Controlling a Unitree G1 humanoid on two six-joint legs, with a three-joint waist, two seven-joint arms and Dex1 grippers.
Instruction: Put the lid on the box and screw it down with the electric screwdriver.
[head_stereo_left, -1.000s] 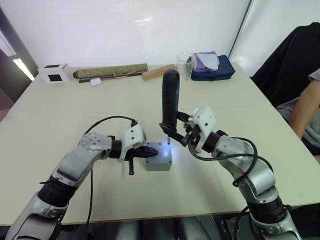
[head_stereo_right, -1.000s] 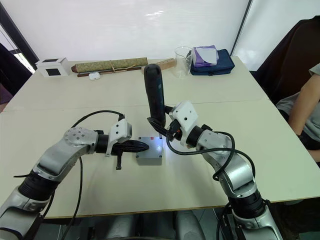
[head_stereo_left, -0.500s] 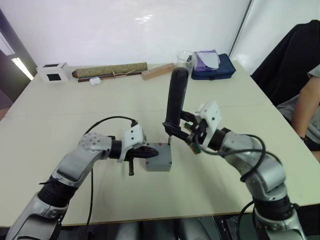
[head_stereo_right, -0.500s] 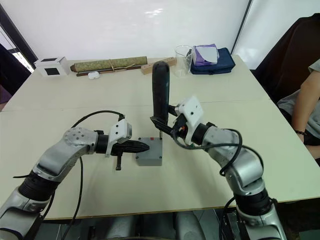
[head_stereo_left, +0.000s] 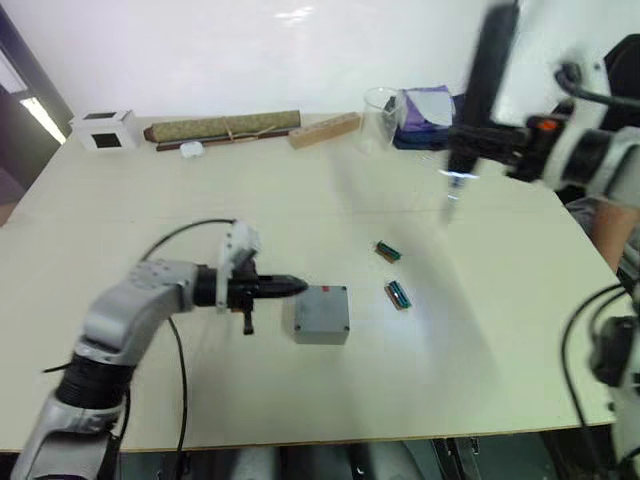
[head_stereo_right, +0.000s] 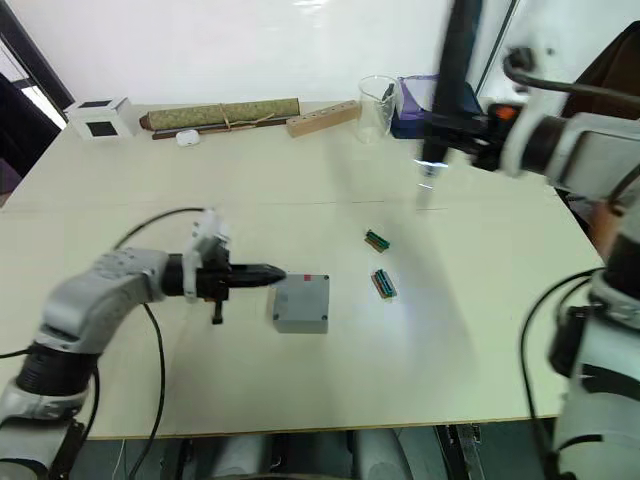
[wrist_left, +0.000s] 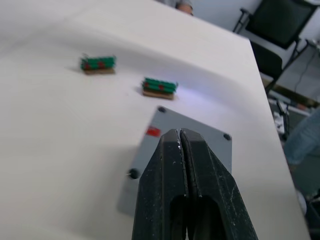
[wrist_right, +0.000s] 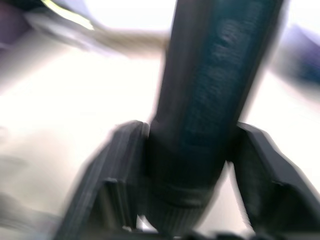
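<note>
The right hand pinches the electric screwdriver, a long dark pen-shaped tool held upright well above the far right of the bench, its tip lit white. The left hand, fingers pressed together, points at the box. The grey lid with its small red mark sits on the box. 2 green blocks lie nearby.

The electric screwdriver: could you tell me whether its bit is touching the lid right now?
No. The electric screwdriver is held high over the table's far right by the right gripper, well away from the lid.
</note>
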